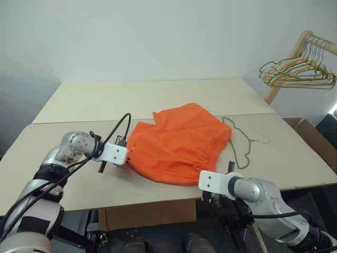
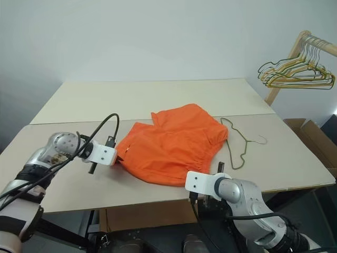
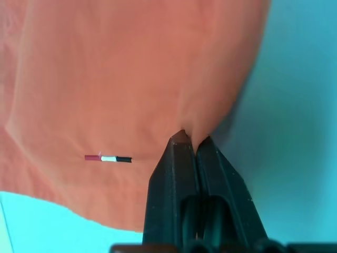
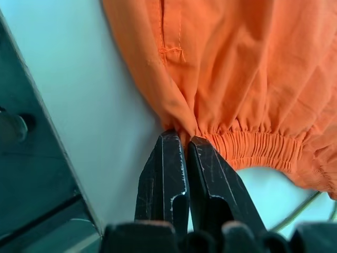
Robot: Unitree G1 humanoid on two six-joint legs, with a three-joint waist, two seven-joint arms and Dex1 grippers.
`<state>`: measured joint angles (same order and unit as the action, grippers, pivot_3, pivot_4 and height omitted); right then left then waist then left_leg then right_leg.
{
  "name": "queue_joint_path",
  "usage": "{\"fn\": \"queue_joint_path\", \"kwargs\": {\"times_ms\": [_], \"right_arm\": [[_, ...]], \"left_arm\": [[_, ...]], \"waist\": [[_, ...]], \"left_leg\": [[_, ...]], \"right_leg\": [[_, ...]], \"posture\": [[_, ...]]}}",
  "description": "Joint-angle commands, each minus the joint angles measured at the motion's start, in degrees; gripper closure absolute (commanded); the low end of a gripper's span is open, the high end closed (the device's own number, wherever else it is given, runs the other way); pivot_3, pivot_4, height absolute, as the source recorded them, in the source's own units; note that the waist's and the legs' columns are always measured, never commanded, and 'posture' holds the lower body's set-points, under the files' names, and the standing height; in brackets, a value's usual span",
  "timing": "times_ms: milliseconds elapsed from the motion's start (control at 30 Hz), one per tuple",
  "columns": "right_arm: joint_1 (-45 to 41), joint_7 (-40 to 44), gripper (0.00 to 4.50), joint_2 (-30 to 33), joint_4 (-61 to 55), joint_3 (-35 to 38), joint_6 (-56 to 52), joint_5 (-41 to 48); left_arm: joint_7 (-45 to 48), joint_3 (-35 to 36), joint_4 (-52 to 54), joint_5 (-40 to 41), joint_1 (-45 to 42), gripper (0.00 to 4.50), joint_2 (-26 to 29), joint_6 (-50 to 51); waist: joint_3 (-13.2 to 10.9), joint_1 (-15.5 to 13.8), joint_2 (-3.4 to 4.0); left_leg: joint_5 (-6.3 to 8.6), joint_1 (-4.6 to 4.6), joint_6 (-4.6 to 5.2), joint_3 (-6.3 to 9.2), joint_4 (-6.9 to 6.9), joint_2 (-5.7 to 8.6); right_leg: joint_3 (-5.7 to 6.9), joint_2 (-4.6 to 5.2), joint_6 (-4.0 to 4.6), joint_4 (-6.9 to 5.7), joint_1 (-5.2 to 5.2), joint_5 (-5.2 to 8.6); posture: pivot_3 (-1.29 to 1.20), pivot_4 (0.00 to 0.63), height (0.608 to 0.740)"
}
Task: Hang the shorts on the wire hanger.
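The shorts [image 1: 179,145] lie spread on the worktop [image 1: 79,174], near its front edge and about the middle of its width, with the elastic waistband turned to the right side. My left hand [image 3: 189,141] has its two fingers pressed together on a small fold of the orange cloth at the left edge of the shorts. My right hand [image 4: 178,138] is at the front edge of the worktop, and its fingers are also pressed together, pinching the cloth just where the gathered waistband begins. The wire hanger [image 1: 243,143] lies flat on the worktop just beside the right edge of the shorts, its hook pointing to the right edge of the worktop. Past the far right corner, a bunch of hangers [image 1: 300,71] hangs on a wooden rack [image 1: 287,68].
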<state>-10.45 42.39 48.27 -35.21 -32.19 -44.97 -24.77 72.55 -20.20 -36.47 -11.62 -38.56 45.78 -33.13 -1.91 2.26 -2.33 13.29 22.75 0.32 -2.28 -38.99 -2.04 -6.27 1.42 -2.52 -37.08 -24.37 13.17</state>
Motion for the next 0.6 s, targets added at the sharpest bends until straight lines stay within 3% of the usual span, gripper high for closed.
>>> {"fn": "queue_joint_path", "kwargs": {"times_ms": [33, 167, 367, 600], "right_arm": [[1.10, -2.21, 4.47, 2.72, 1.13, 6.88, 8.43, 0.51], [2.11, -4.39, 4.47, 5.85, 6.07, 13.20, 24.26, 3.44], [1.65, -4.29, 4.47, 6.83, 14.09, 16.67, 38.10, 5.12], [0.29, -6.93, 4.47, 5.23, 22.46, 16.44, 48.99, 3.50]], "left_arm": [[2.91, 2.26, 7.49, 4.11, 2.74, 4.50, 3.04, 2.52], [4.81, 4.30, 16.67, 7.47, 7.73, 4.50, 7.17, 6.87], [5.82, 8.61, 31.51, 11.77, 19.12, 4.50, 15.63, 13.63], [2.81, 21.13, 51.14, 18.39, 38.57, 4.50, 23.24, 26.59]], "waist": [[0.00, -0.08, 0.00], [0.00, -0.12, 0.00], [-0.01, 0.18, 0.00], [-0.05, -0.33, -0.02]], "left_leg": [[0.00, 0.00, 0.00, 0.00, 0.01, 0.00], [0.00, 0.02, 0.00, 0.00, 0.02, -0.02], [0.00, -0.34, 0.00, -0.09, 0.10, -0.10], [0.00, -0.43, 0.00, -0.29, 0.16, -0.16]], "right_leg": [[0.00, 0.01, 0.00, 0.00, 0.00, 0.00], [0.01, 0.00, 0.00, 0.01, -0.01, 0.01], [-0.04, 0.00, 0.36, -0.02, 0.18, 0.22], [-0.17, 0.03, 0.39, -0.02, 0.18, 0.24]], "posture": [[0.04, 0.000, 0.740], [0.05, 0.000, 0.740], [0.08, 0.000, 0.740], [0.12, 0.000, 0.740]]}}
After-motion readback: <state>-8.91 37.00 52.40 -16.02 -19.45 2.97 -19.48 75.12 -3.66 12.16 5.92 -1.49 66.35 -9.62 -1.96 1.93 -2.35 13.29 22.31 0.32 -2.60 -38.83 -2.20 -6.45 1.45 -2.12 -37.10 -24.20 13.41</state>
